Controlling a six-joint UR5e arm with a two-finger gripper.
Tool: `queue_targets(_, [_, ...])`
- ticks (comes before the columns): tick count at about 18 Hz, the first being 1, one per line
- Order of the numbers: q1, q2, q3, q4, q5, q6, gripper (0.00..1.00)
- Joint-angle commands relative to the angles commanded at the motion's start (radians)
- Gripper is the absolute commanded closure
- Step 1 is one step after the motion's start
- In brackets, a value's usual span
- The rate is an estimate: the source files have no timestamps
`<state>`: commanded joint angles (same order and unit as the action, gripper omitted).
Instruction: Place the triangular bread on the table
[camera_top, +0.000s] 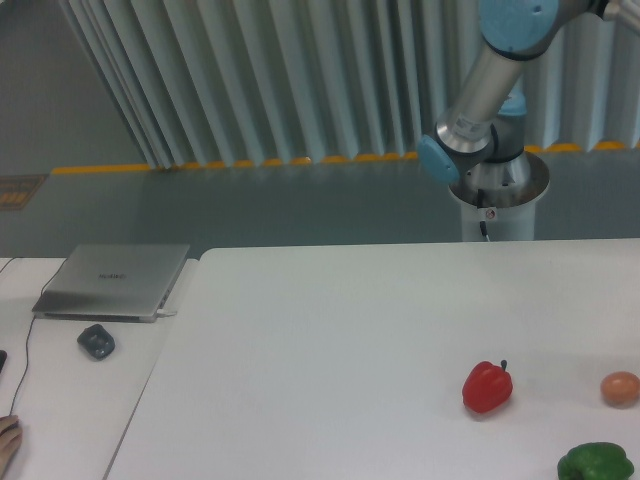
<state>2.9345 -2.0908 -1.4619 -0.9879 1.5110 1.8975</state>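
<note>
White table (330, 340) only has a red bell pepper (487, 388), green pepper (595, 464) and orange-tan ball (620, 387) near its right edge. Triangular bread and fingers are out of frame, so placing looks undone.

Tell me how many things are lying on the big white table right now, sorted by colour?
Red: 1, the glossy red bell pepper
Green: 1, the dark green bell pepper at the bottom edge
Orange-tan: 1, the small egg-like ball near the right edge
Total: 3 on the white tabletop. No bread shows in this view.
</note>
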Motion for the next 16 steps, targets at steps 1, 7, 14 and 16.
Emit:
queue_targets(1, [0.002,-0.002,0.000,0.000,0.000,0.000,0.00])
queue_targets(7, [0.002,-0.037,-0.002,0.052,0.000,0.000,0.00])
queue_targets(14, [0.002,-0.040,0.002,0.054,0.000,-0.006,1.00])
queue_targets(16, [0.000,-0.034,0.005,0.049,0.002,-0.009,1.00])
